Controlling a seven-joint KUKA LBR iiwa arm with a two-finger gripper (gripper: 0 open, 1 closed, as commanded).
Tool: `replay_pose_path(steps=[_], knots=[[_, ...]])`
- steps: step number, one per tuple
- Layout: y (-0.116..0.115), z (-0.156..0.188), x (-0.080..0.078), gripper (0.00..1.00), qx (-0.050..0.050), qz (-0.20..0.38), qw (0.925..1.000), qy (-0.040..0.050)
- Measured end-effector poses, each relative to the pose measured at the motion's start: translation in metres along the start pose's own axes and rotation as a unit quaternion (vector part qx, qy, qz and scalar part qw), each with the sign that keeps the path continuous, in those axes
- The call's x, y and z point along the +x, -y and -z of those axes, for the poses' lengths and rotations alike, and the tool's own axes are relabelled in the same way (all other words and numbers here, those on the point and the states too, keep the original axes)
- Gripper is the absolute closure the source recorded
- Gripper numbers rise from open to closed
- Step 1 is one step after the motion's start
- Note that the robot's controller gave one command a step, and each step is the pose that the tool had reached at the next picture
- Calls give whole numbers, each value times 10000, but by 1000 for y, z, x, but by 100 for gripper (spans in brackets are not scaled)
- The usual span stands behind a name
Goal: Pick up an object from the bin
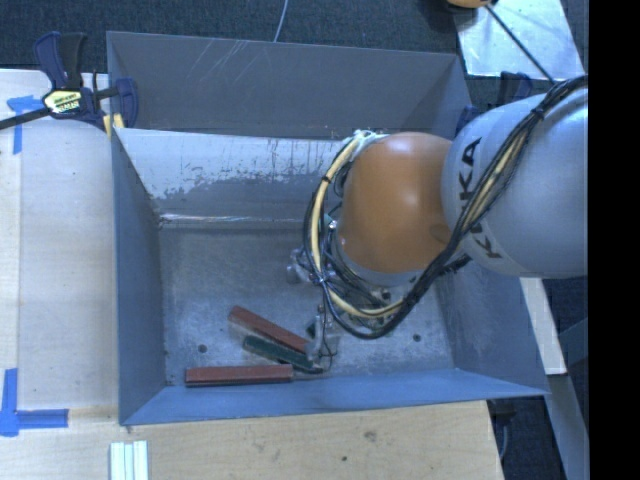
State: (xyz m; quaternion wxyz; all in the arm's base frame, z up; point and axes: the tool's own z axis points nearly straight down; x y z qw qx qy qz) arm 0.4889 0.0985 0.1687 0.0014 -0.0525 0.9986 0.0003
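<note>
My gripper (322, 346) hangs under the arm's orange cover, low over the bin's front middle. Its tip sits at the right end of a dark green stick (276, 349) that lies slanted on the floor. Just behind that one lies a reddish-brown stick (262, 325), slanted the same way and touching it. A longer red-brown flat stick (237, 375) rests along the front wall, its right end next to the green one. Much of the gripper is hidden by the cover and cables.
The arm with its orange cover and bundled cables fills the bin's right half and hides the floor below it. Bare bin floor shows at the left and the back. The three sticks lie close to the front wall.
</note>
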Motion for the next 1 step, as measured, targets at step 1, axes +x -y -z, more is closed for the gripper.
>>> replay_pose_path(steps=[1], knots=[[-21,-97,-5,100,-1,-231,9997,-25]])
